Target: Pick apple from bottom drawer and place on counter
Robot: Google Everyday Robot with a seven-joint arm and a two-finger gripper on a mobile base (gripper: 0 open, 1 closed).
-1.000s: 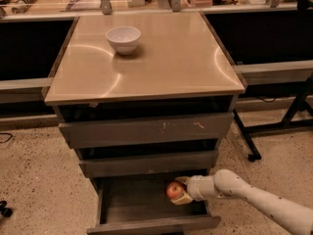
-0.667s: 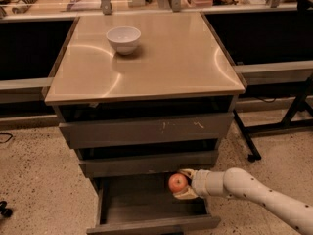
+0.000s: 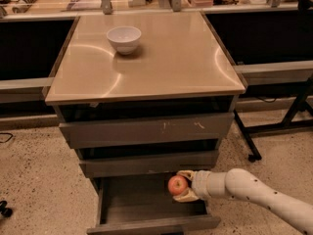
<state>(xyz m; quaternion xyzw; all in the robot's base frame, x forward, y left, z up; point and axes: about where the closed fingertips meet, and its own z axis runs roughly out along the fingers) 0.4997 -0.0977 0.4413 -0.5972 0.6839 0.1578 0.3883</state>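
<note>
Camera view: gripper (image 3: 182,185), fingers (image 3: 186,173) clasping the apple (image 3: 177,185), above the open bottom drawer (image 3: 146,210), lower centre.
Rising straight up could knock it against the drawer above (image 3: 146,163).

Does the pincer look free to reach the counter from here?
Probably yes: the pincer grips the apple over the open bottom drawer; only upper drawer fronts to clear, and the counter has room.

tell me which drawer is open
The bottom drawer, pulled out so its inside shows; the top drawer and middle drawer show only their fronts. The gripper holds the apple over the open one.
</note>
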